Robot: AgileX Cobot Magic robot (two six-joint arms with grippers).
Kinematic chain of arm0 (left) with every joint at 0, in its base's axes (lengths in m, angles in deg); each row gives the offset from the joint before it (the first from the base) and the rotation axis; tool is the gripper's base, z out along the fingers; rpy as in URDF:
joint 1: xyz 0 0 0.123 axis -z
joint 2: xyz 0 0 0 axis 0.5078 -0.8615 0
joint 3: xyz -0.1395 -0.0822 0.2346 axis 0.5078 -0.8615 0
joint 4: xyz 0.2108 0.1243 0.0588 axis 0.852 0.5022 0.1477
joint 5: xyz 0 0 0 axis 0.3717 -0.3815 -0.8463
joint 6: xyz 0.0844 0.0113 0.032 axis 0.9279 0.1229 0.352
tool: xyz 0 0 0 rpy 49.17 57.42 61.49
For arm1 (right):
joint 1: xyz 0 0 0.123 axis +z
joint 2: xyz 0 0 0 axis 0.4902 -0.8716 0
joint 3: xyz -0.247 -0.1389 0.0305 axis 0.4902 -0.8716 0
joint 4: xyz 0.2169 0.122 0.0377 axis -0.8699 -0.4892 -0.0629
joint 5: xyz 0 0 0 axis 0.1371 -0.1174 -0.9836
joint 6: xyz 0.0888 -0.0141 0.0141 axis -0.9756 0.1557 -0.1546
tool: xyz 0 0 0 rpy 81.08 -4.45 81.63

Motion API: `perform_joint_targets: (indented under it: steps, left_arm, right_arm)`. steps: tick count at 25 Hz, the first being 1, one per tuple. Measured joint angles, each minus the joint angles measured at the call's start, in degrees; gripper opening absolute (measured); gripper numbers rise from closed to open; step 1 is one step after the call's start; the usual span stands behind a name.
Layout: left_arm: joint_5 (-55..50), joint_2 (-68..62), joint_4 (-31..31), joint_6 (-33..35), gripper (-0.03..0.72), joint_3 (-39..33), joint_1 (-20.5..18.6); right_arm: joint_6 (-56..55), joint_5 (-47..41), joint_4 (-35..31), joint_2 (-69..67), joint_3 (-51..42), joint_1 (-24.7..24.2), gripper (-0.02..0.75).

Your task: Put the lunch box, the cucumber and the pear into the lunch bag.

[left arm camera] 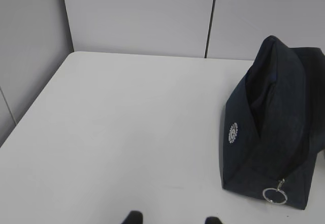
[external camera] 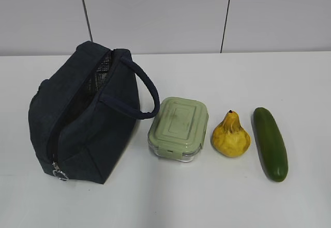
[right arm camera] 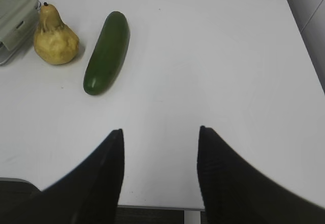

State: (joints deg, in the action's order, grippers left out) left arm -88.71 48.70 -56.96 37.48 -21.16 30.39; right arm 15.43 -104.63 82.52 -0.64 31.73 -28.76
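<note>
The navy lunch bag (external camera: 83, 114) stands at the left, its zipper open, handle (external camera: 147, 91) arching right, ring pull (external camera: 60, 175) at the front. It also shows in the left wrist view (left arm camera: 274, 127). To its right lie the lunch box (external camera: 179, 127) with its sage-green lid, the yellow pear (external camera: 231, 135) and the dark green cucumber (external camera: 270, 143). In the right wrist view the cucumber (right arm camera: 106, 52), the pear (right arm camera: 54, 38) and a corner of the lunch box (right arm camera: 15, 18) lie far ahead to the left. My right gripper (right arm camera: 160, 130) is open and empty. My left gripper (left arm camera: 172, 219) is open, only its tips showing, left of the bag.
The white table (external camera: 207, 197) ends at a grey panelled wall (external camera: 155, 11) behind. The table's near edge (right arm camera: 152, 207) shows under my right gripper. Neither arm shows in the exterior view.
</note>
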Motion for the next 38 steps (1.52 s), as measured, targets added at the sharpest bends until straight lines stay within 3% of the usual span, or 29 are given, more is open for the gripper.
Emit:
perform_joint_targets:
  steps: [8,11,14,20,25,28,30,32,34,36,38]
  left_arm:
    - [0.00,0.00,-1.09,0.00,0.237,0.00,1.71]
    - [0.00,0.00,-5.11,0.00,0.237,0.00,5.04]
    - [2.00,-1.84,-9.10,0.00,0.237,0.55,10.90]
    - [9.14,-23.23,-8.37,0.00,0.279,8.23,19.88]
    - [16.84,-46.15,-7.44,0.00,0.391,17.87,21.43]
    - [16.96,-57.20,-6.26,1.44,0.408,23.08,19.99]
    - [16.96,-62.82,-8.59,4.12,0.404,24.73,17.20]
    - [16.83,-67.27,-16.16,11.57,0.380,25.48,12.66]
    - [15.55,-70.21,-29.00,20.70,0.361,25.72,6.63]
    - [14.37,-72.98,-38.93,29.07,0.354,25.98,2.07]
    - [13.80,-75.38,-43.38,33.85,0.350,26.64,-0.05]
  right_arm:
    - [0.00,0.00,-0.10,0.00,0.00,1.57,0.375]
    - [0.00,0.13,-0.32,0.00,0.00,3.11,0.375]
    - [0.00,2.06,-1.77,-0.20,1.27,4.30,0.372]
    - [-1.40,8.08,-4.58,-15.92,6.27,5.49,0.356]
    - [-3.55,11.50,-7.27,-33.59,11.57,5.60,0.356]
    - [-3.64,12.82,-7.99,-43.59,13.08,5.60,0.355]
    - [-3.68,14.25,-8.13,-48.61,13.44,5.60,0.355]
    - [-3.68,15.09,-8.81,-51.46,13.67,4.87,0.355]
    - [-2.42,16.01,-10.24,-53.97,13.67,3.00,0.353]
    - [1.55,16.40,-14.75,-56.44,13.67,0.15,0.342]
    - [7.59,16.45,-23.21,-59.70,13.67,-3.38,0.331]
